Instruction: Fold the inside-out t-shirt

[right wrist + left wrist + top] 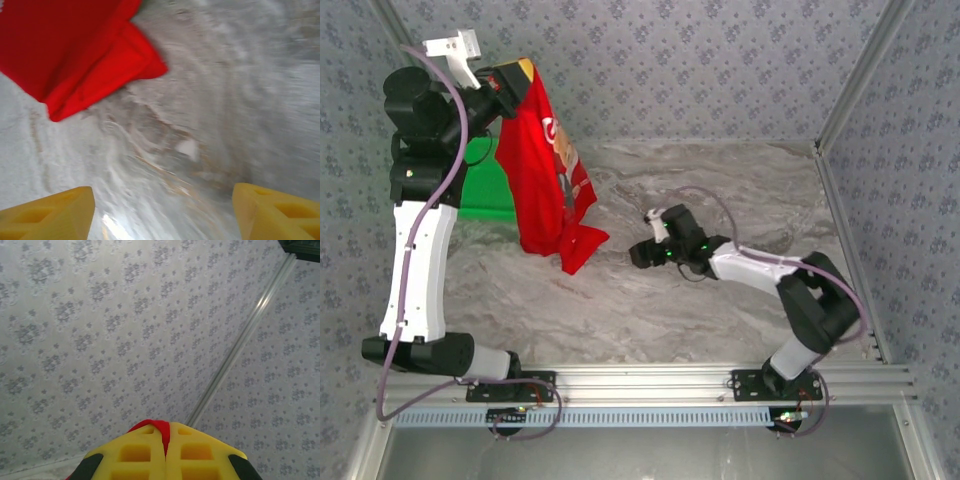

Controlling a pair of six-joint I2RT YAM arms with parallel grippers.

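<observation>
1. In the right wrist view the marbled table (225, 100) is smeared by blur, and the inside-out t-shirt (75, 45) is cut off by the top and left edges.
2. The right gripper (162, 212) has its yellow fingers (50, 215) cropped by the bottom edge.
3. In the left wrist view the left gripper (166, 440) hides all but a red sliver of the cloth.
4. From above, a green object (485, 190) sits partly behind the shirt and the left arm (415, 250), and cannot be identified.
5. The print (568, 160) is creased and too small to read.

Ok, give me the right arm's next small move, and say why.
Probably ease the right gripper toward the lowest corner of the t-shirt and close on it. The left gripper is shut on the shirt's top and holds it up so it hangs, with that corner seemingly resting on the table. The right gripper is open, empty and low, just short of the corner.
</observation>
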